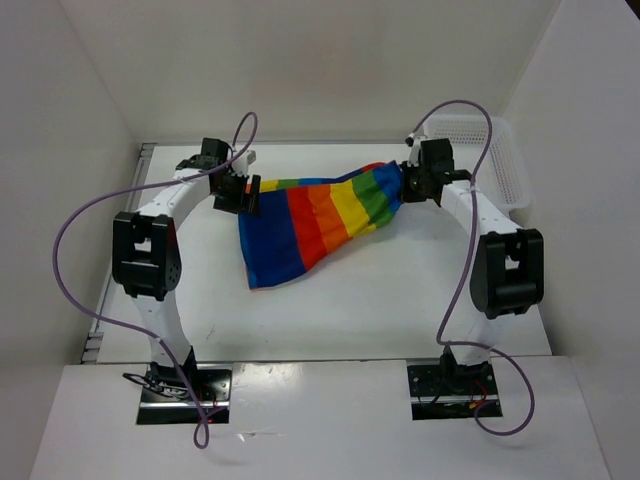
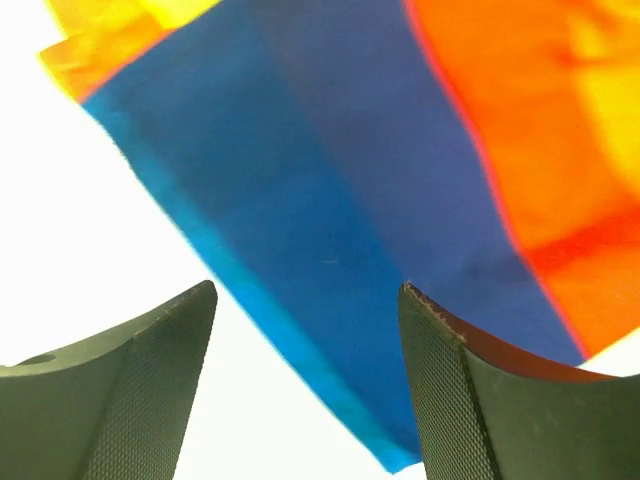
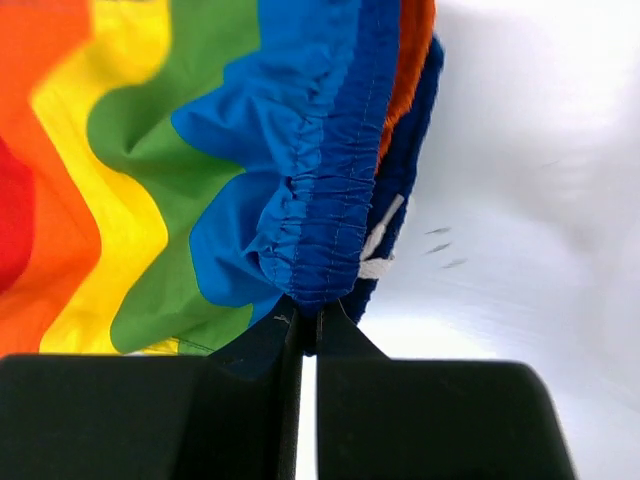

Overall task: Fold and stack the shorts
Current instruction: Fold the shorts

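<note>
The rainbow-striped shorts (image 1: 305,220) hang stretched across the far middle of the table, their blue end sagging toward the front. My right gripper (image 1: 408,178) is shut on the blue elastic waistband (image 3: 320,200), where a bit of white drawstring (image 3: 378,245) shows, and holds that end up. My left gripper (image 1: 245,195) is open at the shorts' left edge. In the left wrist view its fingers (image 2: 160,370) stand wide apart, with the blue fabric (image 2: 300,200) beyond them and its hem crossing between them. I cannot tell whether that fabric touches a pad.
A white mesh basket (image 1: 495,150) stands at the back right, just behind the right gripper. White walls close in the table on the left, back and right. Purple cables loop above both arms.
</note>
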You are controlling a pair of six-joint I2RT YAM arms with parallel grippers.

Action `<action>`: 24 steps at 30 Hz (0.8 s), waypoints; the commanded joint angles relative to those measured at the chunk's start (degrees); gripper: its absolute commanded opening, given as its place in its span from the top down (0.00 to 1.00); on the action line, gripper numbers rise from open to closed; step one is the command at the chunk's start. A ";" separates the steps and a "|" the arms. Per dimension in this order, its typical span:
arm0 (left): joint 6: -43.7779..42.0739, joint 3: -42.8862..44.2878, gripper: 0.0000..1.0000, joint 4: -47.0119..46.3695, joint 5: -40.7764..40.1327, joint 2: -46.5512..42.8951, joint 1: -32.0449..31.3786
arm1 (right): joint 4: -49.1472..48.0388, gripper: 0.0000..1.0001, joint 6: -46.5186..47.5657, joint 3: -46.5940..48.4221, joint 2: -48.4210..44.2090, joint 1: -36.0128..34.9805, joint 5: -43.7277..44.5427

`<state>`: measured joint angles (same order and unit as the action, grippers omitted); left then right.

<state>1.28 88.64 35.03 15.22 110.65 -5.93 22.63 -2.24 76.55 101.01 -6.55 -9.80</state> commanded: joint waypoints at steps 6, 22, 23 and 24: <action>-1.28 6.80 0.18 1.45 2.62 10.53 -2.24 | -0.13 1.00 17.07 2.64 -7.75 0.04 12.16; -1.28 10.86 0.72 1.98 9.21 20.92 -6.37 | -3.82 1.00 46.44 9.75 -2.23 -32.70 25.97; -1.28 10.33 0.75 1.98 9.21 20.92 -6.37 | -3.82 1.00 46.45 10.28 -1.70 -34.31 25.97; -1.28 10.32 0.76 1.98 10.60 20.92 -6.37 | -3.82 1.00 45.84 10.28 -1.09 -35.72 25.28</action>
<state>0.47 100.07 35.14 23.33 128.75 -12.05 20.97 39.97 84.53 97.89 -37.65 14.28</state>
